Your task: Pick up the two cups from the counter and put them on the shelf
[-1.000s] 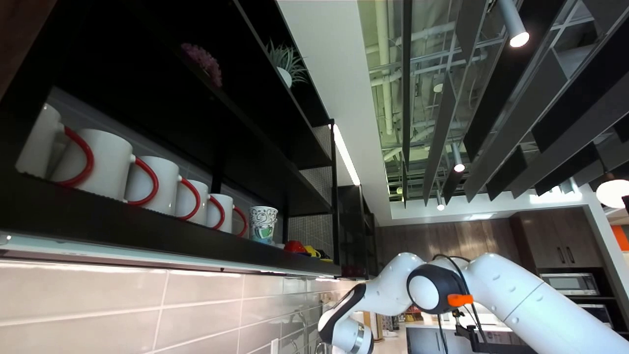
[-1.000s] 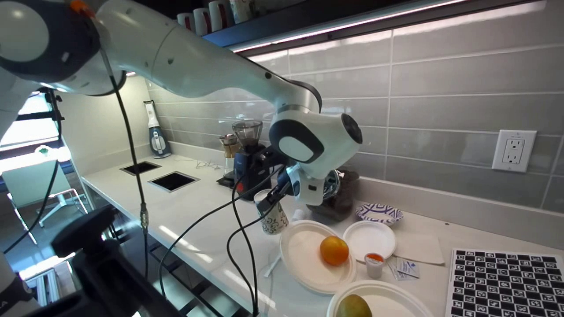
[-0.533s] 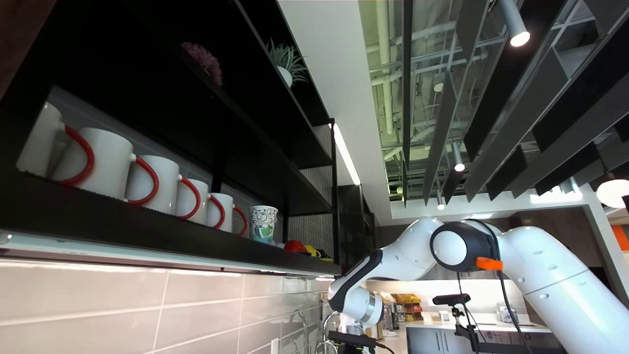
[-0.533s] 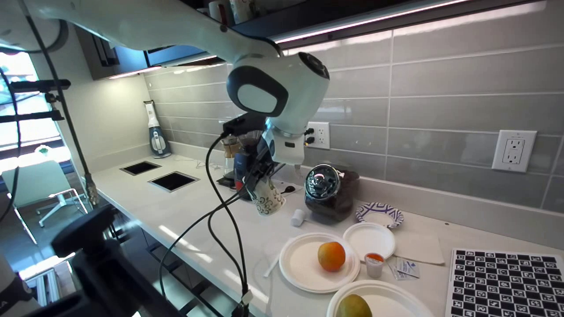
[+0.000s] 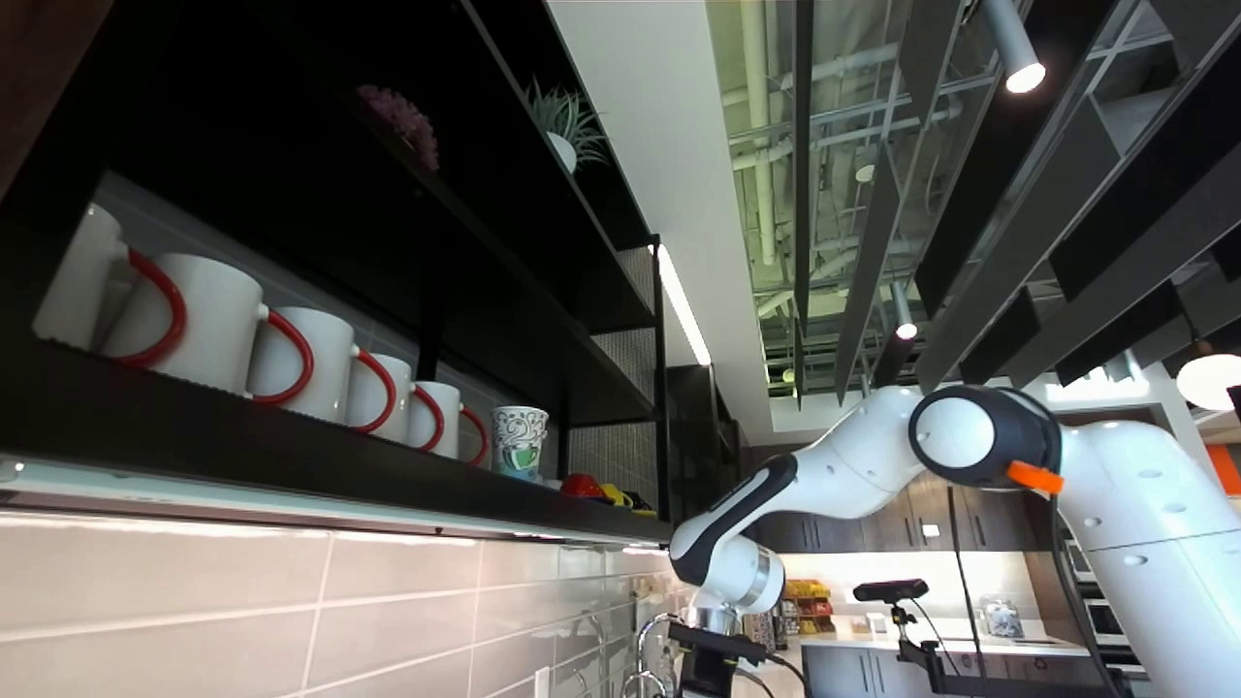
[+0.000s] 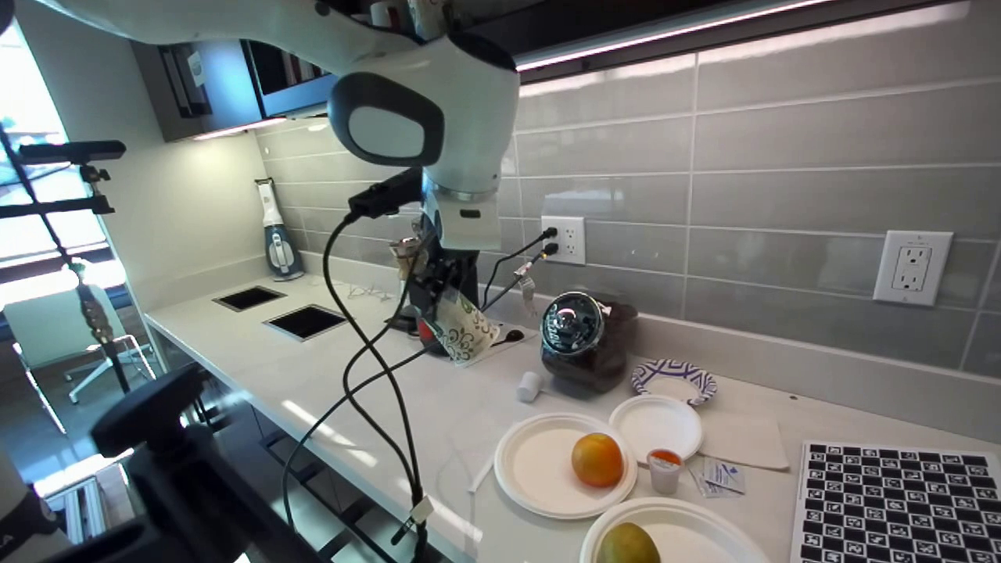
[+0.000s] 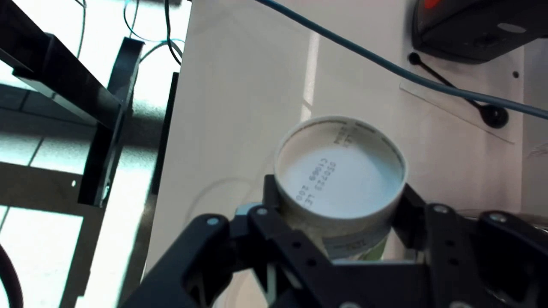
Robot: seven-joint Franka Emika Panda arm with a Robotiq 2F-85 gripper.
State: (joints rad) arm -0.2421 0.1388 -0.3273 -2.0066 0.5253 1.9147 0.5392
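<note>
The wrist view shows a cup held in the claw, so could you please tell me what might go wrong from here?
The held cup hangs tilted in an exterior view, and its base faces the wrist view, so it may topple or land upside down on the shelf.
Dark cables loop down near the claw and could snag on the way up.
The shelf cup, standing beside the white mugs, might get knocked over during placing.

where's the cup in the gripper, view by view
Wrist view: held cup, below-right of centre.
In an exterior view: held cup, just below-left of centre.
In an exterior view with the shelf: not in it.
Shared landmark where it shows: black spoon, right of it.
</note>
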